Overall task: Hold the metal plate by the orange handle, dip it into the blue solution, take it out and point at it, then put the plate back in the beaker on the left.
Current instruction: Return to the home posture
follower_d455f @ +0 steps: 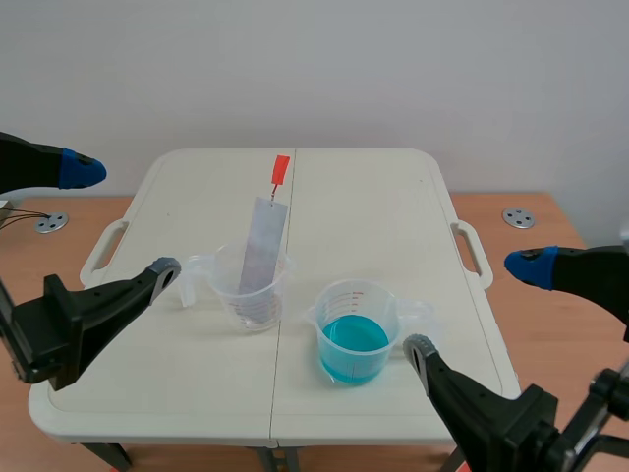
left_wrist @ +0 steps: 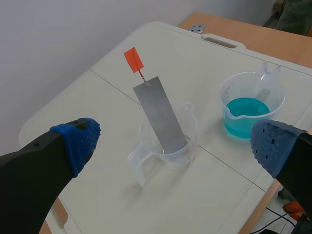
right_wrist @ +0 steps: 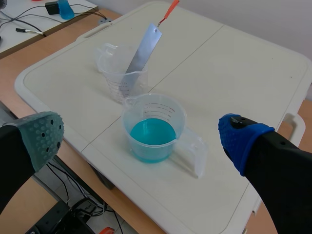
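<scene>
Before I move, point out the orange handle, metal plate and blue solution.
orange handle (follower_d455f: 281, 169), scene view, middle of tab.
metal plate (left_wrist: 160, 115), left wrist view, middle of its face.
blue solution (right_wrist: 152, 132), right wrist view, liquid surface.

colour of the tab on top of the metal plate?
Orange-red, on the handle tab above the grey metal plate; clearest in the left wrist view.

the orange handle (right_wrist: 171, 7) runs off the right wrist view's edge. the metal plate's lower end shows only dimly there, through the clear beaker (follower_d455f: 231, 295). the scale on the beaker of blue solution (follower_d455f: 356, 301) is too small to read.
</scene>
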You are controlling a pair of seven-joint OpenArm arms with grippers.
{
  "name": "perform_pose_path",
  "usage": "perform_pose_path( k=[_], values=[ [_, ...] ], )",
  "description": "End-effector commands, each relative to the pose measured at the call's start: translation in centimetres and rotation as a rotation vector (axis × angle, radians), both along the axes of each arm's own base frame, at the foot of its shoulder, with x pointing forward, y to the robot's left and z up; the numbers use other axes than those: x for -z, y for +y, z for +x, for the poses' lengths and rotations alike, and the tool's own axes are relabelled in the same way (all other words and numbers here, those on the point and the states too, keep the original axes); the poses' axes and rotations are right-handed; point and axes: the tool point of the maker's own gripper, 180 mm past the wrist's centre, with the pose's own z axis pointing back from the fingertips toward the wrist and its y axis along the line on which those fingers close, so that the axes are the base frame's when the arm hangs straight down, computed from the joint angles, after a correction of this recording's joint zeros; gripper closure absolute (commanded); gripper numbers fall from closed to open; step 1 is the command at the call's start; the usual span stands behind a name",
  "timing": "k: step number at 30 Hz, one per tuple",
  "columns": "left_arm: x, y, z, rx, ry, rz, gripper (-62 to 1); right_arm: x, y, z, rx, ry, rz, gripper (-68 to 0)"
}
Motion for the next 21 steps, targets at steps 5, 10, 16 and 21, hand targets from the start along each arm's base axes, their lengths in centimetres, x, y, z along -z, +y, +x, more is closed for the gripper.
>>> perform_pose_path(
  k=[5, 10, 16, 21],
  values=[
    [-0.66, -0.23, 0.03, 0.006, -0.018, -0.017, -62.3, -0.91, 0.17, 0.21, -0.008, -0.025, 0.01, -66.3],
    [-0.66, -0.23, 0.03, 0.006, -0.018, -0.017, -62.3, -0.91, 0.17, 0.21, -0.008, -0.025, 0.01, -66.3],
    [-0.22, -0.06, 0.03, -0.001, -0.001, 0.001, -62.3, -0.91, 0.17, 0.21, -0.008, -0.025, 0.01, -66.3],
    [-0.22, -0.06, 0.03, -0.001, -0.001, 0.001, -62.3, -0.91, 0.17, 0.21, -0.008, -0.025, 0.01, -66.3]
  ],
)
